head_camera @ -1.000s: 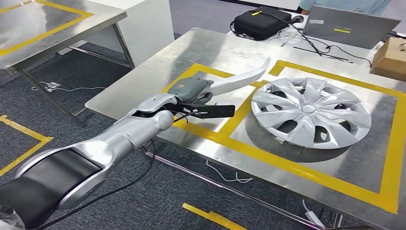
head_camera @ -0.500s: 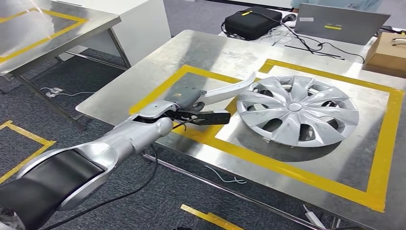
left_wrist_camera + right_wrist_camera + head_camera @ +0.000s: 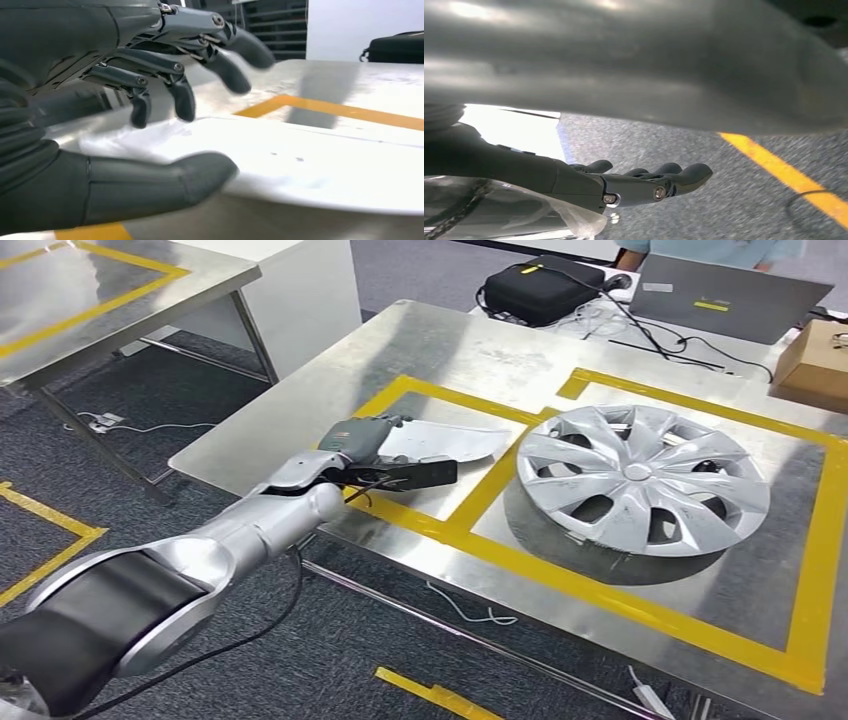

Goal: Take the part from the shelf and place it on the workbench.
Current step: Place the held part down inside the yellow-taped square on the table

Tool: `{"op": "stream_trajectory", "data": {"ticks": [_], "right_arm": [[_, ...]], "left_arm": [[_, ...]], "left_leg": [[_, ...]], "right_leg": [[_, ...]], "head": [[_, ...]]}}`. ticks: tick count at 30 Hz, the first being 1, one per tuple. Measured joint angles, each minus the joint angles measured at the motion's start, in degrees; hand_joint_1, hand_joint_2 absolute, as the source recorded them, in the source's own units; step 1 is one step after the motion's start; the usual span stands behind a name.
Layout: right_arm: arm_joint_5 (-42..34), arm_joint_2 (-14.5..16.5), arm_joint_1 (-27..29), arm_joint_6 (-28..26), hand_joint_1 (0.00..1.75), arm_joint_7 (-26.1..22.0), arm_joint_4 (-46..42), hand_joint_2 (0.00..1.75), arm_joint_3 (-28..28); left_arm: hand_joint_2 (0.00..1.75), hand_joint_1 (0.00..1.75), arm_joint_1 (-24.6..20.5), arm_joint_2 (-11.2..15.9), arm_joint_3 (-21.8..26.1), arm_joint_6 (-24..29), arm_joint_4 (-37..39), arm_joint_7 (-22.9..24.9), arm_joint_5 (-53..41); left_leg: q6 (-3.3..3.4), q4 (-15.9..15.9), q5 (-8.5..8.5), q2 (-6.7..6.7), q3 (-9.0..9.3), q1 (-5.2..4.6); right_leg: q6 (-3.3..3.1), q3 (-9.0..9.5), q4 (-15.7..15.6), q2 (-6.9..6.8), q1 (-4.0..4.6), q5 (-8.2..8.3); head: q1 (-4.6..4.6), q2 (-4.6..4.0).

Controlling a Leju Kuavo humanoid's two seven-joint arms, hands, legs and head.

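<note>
The part (image 3: 450, 440), a long curved white panel, lies flat on the steel workbench (image 3: 480, 350) inside the left yellow-taped square. My left hand (image 3: 362, 436) is at its near end. In the left wrist view the fingers (image 3: 185, 100) are spread just above the white part (image 3: 310, 160) and the thumb (image 3: 150, 187) sits along its near edge, without a grip on it. My right hand (image 3: 634, 185) hangs over the grey floor with its fingers stretched out and nothing in it.
A silver hubcap (image 3: 643, 478) fills the right taped square, close to the part's far tip. At the bench's far end are a black bag (image 3: 545, 285), a laptop (image 3: 735, 295), cables and a cardboard box (image 3: 815, 355). Another steel table (image 3: 90, 290) stands at the left.
The part was raised and tilted in my left hand; now it lies flat on the workbench and my fingers have come off it. The view itself shifted a little.
</note>
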Motion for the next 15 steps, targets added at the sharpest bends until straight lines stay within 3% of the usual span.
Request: {"op": "stream_trajectory", "data": {"ticks": [1, 2, 4, 6, 7, 10, 15], "right_arm": [[0.01, 0.00, 0.04, -0.04, 0.00, 0.02, 0.01, 0.00, 0.00], [0.01, 0.00, 0.06, -0.08, 0.00, 0.03, 0.01, 0.00, -0.01], [0.01, -0.01, 0.07, -0.21, 0.00, 0.04, 0.01, 0.00, -0.02], [0.01, -0.01, -0.03, -0.33, 0.00, 0.05, 0.01, 0.00, -0.02], [0.01, -0.01, -0.07, -0.37, 0.00, 0.04, 0.01, 0.00, -0.02], [0.01, -0.02, -0.02, -0.48, 0.00, 0.04, 0.01, 0.00, -0.04], [0.01, -0.01, 0.01, -0.51, 0.00, 0.05, 0.01, 0.00, -0.04]], "left_arm": [[0.00, 0.00, 0.37, -0.17, 1.04, 0.40, -0.02, -1.27, 1.72], [0.00, 0.00, 0.74, -0.42, 2.21, 0.83, -0.09, -2.53, 3.45], [0.00, 0.00, 1.35, -1.07, 4.89, 1.67, -0.58, -5.04, 6.97], [0.00, 0.00, 1.73, -1.65, 7.39, 2.32, -1.27, -6.75, 9.30], [0.00, 0.00, 1.88, -1.86, 8.39, 2.48, -1.55, -7.18, 9.85], [0.00, 0.00, 2.42, -2.26, 10.33, 2.52, -2.14, -8.03, 11.29], [0.00, 0.00, 2.68, -2.37, 10.88, 2.44, -2.44, -8.53, 12.19]], "left_leg": [[0.00, 0.03, -0.03, 0.01, 0.00, 0.00], [-0.03, 0.08, -0.07, 0.00, 0.01, 0.01], [-0.29, 0.32, -0.26, -0.08, 0.04, 0.10], [-0.81, 0.72, -0.53, -0.19, -0.11, -0.05], [-1.09, 0.87, -0.57, -0.21, -0.20, -0.16], [-1.71, 0.90, -0.41, -0.18, -0.25, -0.17], [-1.93, 0.94, -0.48, -0.16, -0.24, -0.13]], "right_leg": [[0.19, -1.13, 1.91, -0.02, -0.04, -0.13], [0.33, -1.23, 1.65, -0.04, -0.08, 0.84], [0.47, 1.60, -4.83, -0.13, -0.24, 4.88], [0.23, 5.08, -11.41, -0.14, -0.21, 7.11], [-0.03, 5.89, -12.84, -0.10, -0.15, 7.25], [-0.88, 6.09, -13.10, 0.11, 0.03, 7.25], [-1.22, 6.15, -13.17, 0.13, -0.03, 7.38]], "head": [[-0.01, 0.00], [-0.01, 0.00], [0.00, 0.00], [0.02, 0.00], [0.01, 0.00], [0.00, 0.00], [0.03, 0.00]]}}
